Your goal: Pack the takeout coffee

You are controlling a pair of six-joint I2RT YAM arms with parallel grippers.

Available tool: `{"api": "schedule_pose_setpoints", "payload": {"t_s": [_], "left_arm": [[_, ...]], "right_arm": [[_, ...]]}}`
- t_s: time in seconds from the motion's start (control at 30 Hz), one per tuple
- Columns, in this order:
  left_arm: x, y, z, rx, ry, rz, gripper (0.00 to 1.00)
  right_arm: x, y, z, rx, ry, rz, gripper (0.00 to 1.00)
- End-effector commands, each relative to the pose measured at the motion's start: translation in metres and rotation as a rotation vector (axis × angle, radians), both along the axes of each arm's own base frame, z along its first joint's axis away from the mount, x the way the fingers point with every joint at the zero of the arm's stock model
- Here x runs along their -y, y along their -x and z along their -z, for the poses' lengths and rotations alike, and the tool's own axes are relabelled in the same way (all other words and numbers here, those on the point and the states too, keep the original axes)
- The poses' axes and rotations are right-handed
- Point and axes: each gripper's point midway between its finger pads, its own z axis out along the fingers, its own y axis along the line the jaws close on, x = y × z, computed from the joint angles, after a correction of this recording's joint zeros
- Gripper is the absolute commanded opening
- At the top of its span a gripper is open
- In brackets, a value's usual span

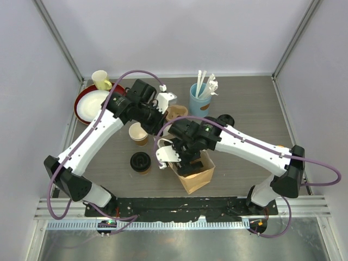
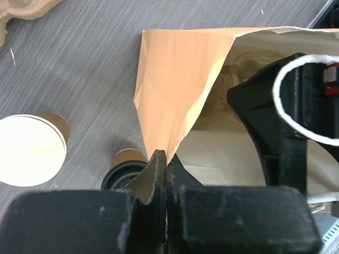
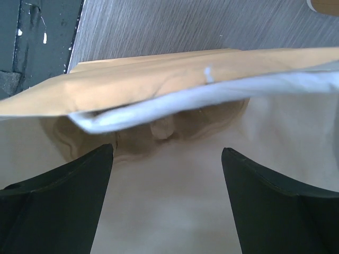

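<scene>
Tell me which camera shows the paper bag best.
The left wrist view: the paper bag shows its side and open mouth. The top view has it half hidden under the right arm; the right wrist view sees only blurry inside.

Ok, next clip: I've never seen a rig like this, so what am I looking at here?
Two white-and-black robot arms, left and right, are bolted at the near edge of a grey table. The wide picture comes from a camera overhead, the other two from wrist cameras. The left gripper is shut on the rim of an open brown paper bag. The right gripper is open inside the bag, holding nothing. On the table: a tan paper cup with a black lid, a lidless tan cup, and a blue cup of white sticks.
</scene>
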Motion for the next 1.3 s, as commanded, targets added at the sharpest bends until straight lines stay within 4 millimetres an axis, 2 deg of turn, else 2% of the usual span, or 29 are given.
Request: {"api": "schedule_pose_setpoints", "payload": {"t_s": [0.0, 0.13, 0.17, 0.27, 0.37, 0.4, 0.47, 0.5, 0.77, 0.87, 0.9, 0.97, 1.0, 1.03, 1.13, 1.17, 1.27], "left_arm": [[-0.003, -0.003, -0.006, 0.013, -0.011, -0.007, 0.0], [-0.001, -0.006, -0.005, 0.007, -0.008, -0.006, 0.0], [0.0, -0.007, -0.006, 0.006, -0.007, -0.006, 0.0], [0.001, -0.008, -0.009, 0.01, -0.003, -0.013, 0.0], [0.001, -0.008, -0.008, 0.0, -0.002, -0.022, 0.0], [0.001, -0.007, -0.008, -0.004, 0.0, -0.025, 0.0], [-0.001, -0.006, -0.004, -0.011, -0.008, -0.03, 0.0], [0.0, -0.006, -0.004, -0.013, -0.005, -0.03, 0.0], [0.0, -0.007, -0.006, -0.014, 0.003, -0.041, 0.0], [-0.001, -0.007, -0.005, -0.015, 0.004, -0.043, 0.0], [-0.001, -0.007, -0.005, -0.017, 0.004, -0.042, 0.0], [-0.001, -0.007, -0.005, -0.019, 0.005, -0.046, 0.0], [-0.001, -0.008, -0.005, -0.016, 0.006, -0.048, 0.0], [-0.001, -0.007, -0.005, -0.017, 0.008, -0.049, 0.0], [-0.001, -0.008, -0.004, -0.017, 0.009, -0.051, 0.0], [-0.001, -0.008, -0.005, -0.014, 0.009, -0.054, 0.0], [-0.001, -0.007, -0.004, -0.017, 0.013, -0.054, 0.0]], "right_arm": [[0.0, 0.001, -0.03, 0.034, -0.073, 0.024, 0.89], [-0.006, 0.0, -0.058, 0.058, -0.164, 0.043, 0.9], [-0.008, 0.0, -0.071, 0.072, -0.205, 0.047, 0.9], [-0.008, 0.002, -0.094, 0.091, -0.282, 0.059, 0.9], [-0.006, 0.002, -0.104, 0.11, -0.336, 0.092, 0.9], [-0.005, 0.002, -0.116, 0.129, -0.389, 0.103, 0.89], [-0.005, 0.004, -0.124, 0.125, -0.438, 0.132, 0.89], [-0.006, 0.004, -0.138, 0.14, -0.499, 0.137, 0.89], [-0.011, 0.005, -0.19, 0.168, -0.75, 0.196, 0.9], [-0.01, -0.007, -0.218, 0.196, -0.874, 0.301, 0.91], [-0.011, -0.012, -0.235, 0.191, -0.954, 0.359, 0.92], [-0.007, -0.027, -0.255, 0.208, -1.044, 0.479, 0.93], [-0.01, -0.031, -0.273, 0.172, -1.134, 0.539, 0.93], [-0.002, -0.044, -0.281, 0.204, -1.17, 0.638, 0.93], [0.009, -0.068, -0.298, 0.196, -1.27, 0.85, 0.95], [0.021, -0.082, -0.299, 0.226, -1.284, 0.948, 0.95], [0.039, -0.104, -0.296, 0.224, -1.324, 1.134, 0.95]]}}
